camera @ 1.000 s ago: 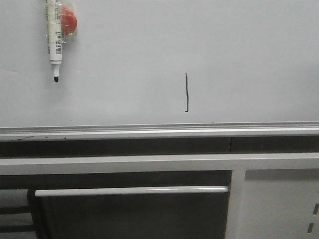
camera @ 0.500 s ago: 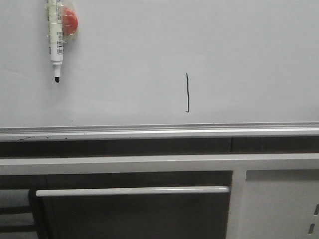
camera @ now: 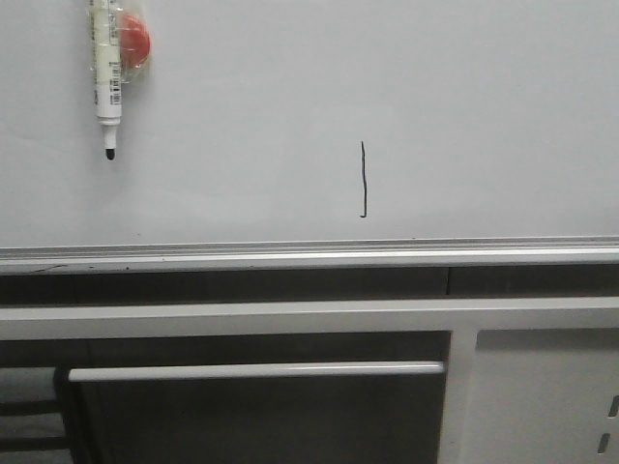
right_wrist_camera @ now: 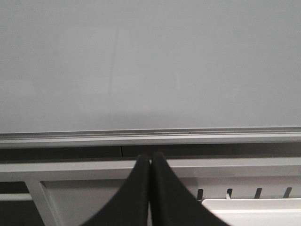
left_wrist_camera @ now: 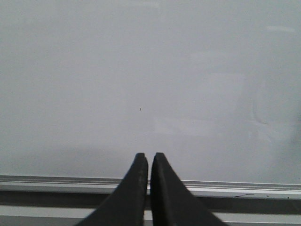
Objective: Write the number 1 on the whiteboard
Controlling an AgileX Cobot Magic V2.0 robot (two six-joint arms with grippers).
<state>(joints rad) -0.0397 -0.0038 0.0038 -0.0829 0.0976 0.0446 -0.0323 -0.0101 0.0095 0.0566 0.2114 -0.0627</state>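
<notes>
The whiteboard fills the upper half of the front view, with its silver frame edge along the bottom. The number 1 is a thin dark vertical stroke with a small hook at its lower end, right of the middle. A marker hangs at the upper left, tip down, beside a red round magnet. Neither gripper shows in the front view. My left gripper is shut and empty, facing blank board. My right gripper is shut and empty, below the board's frame.
Under the board, a dark panel carries a horizontal bar handle. A white panel with slots stands at the lower right. A white tray edge shows in the right wrist view.
</notes>
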